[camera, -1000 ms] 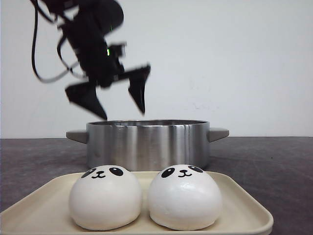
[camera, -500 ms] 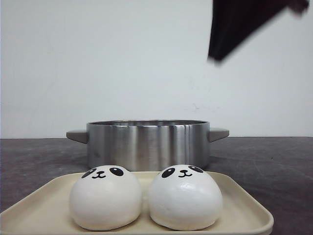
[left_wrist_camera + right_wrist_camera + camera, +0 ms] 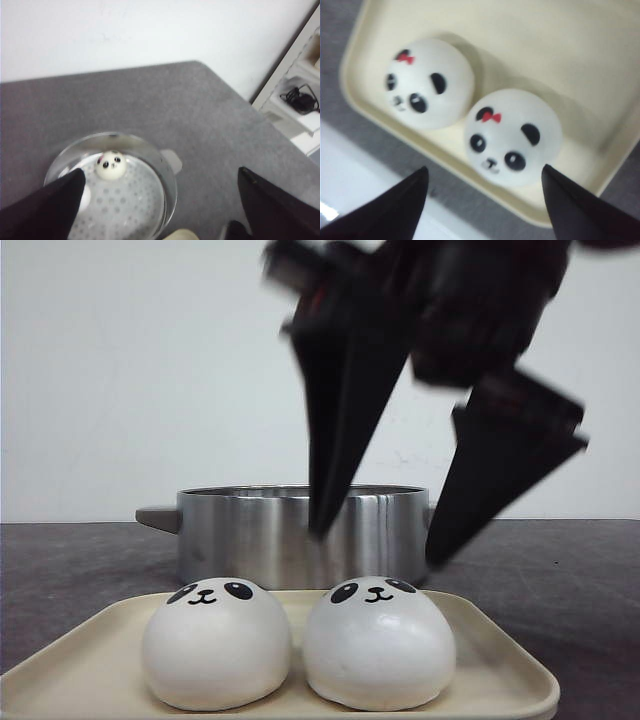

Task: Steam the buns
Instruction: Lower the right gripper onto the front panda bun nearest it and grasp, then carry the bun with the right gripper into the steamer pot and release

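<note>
Two white panda buns sit side by side on a cream tray (image 3: 500, 665), a left bun (image 3: 215, 645) and a right bun (image 3: 378, 645). My right gripper (image 3: 377, 548) hangs open and empty just above the right bun, in front of the steel pot (image 3: 250, 535). The right wrist view shows both buns (image 3: 427, 82) (image 3: 512, 135) on the tray (image 3: 560, 45) below the open right gripper (image 3: 484, 170). My left gripper (image 3: 161, 171) is open and empty high above the pot (image 3: 167, 185). One bun (image 3: 111, 165) lies on the pot's perforated steamer plate. A second white shape (image 3: 85, 196) shows half hidden behind a finger.
The pot has grey side handles (image 3: 157, 517) and stands behind the tray on a dark grey table (image 3: 560, 570). A tray corner (image 3: 180, 235) shows beside the pot. A white shelf with cables (image 3: 300, 100) stands past the table's edge.
The left arm has risen out of the front view from above the pot. The right gripper has come in from the upper right and dropped, open, over the right bun.
</note>
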Robot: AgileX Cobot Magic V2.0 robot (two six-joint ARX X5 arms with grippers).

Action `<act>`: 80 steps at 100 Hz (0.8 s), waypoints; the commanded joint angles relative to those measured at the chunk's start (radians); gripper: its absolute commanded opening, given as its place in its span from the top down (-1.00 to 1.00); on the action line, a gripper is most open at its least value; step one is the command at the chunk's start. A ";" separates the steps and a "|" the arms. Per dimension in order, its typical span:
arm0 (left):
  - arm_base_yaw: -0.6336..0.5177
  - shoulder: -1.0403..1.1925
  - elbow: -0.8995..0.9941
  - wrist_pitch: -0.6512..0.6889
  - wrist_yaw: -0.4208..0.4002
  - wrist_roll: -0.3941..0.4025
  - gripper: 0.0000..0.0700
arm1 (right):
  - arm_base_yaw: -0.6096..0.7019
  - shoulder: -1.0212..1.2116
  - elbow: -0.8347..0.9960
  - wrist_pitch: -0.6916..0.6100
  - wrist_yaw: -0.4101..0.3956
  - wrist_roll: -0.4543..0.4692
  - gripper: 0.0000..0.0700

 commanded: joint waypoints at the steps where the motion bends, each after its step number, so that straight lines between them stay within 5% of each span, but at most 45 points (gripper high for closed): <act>1: -0.010 0.010 0.015 -0.003 -0.003 0.001 -0.66 | 0.010 0.053 0.009 0.010 0.013 0.014 -0.28; 12: -0.010 0.010 0.015 -0.016 -0.003 0.007 -0.66 | 0.010 0.105 0.009 0.016 0.061 0.016 -0.19; 22: -0.010 0.010 0.015 -0.018 -0.003 0.008 -0.66 | 0.011 0.123 0.009 0.019 0.083 0.018 0.83; 25: -0.010 0.010 0.015 -0.018 -0.003 0.010 -0.66 | 0.011 0.123 0.009 0.024 0.084 0.017 1.00; 53: -0.010 0.010 0.015 -0.021 -0.004 0.030 -0.66 | 0.013 0.082 0.056 0.019 0.094 0.014 0.99; 80: -0.010 0.010 0.015 -0.030 -0.051 0.056 -0.66 | 0.049 -0.108 0.371 -0.037 0.173 -0.031 0.99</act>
